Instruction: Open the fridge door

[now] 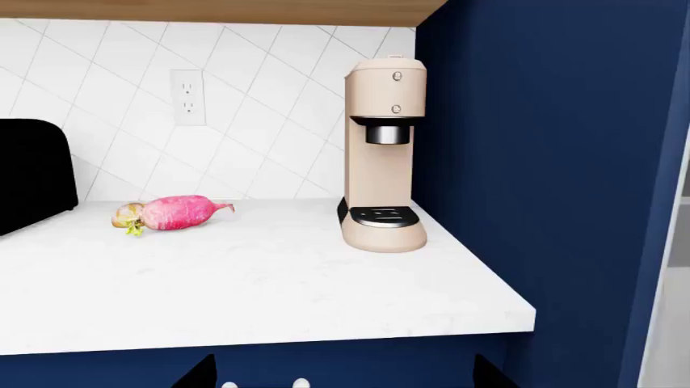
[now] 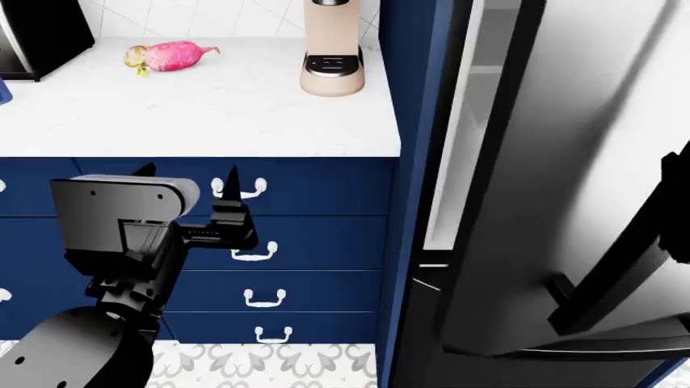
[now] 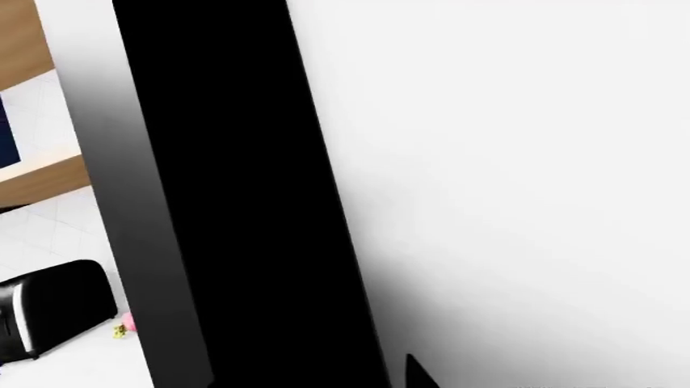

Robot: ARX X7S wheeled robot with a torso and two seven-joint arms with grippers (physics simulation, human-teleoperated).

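Nearest to us in the head view, our left arm is a blocky matte-black shape ending in the left gripper (image 2: 186,174), whose two pointed black fingers stand apart with nothing between them, in front of the navy drawers (image 2: 313,242) with curved white handles. The left wrist view shows those finger tips low at the frame edge, also apart.

At our right, the fridge door (image 2: 582,162) is a tall, smooth brushed-steel panel with a dark edge, swung partly open towards us so that a strip of pale interior shows beside the navy side panel. Its long black bar handle (image 2: 620,267) runs down the steel face. The right gripper is not clearly visible; we cannot tell how its fingers stand.

Farther back lies a white marbled countertop (image 2: 205,113). On it stand a tall, rounded beige coffee machine (image 2: 332,48) and a pink, tapered radish (image 2: 173,55). A glossy black appliance (image 2: 38,32) sits at the far left, against white diamond tiles.
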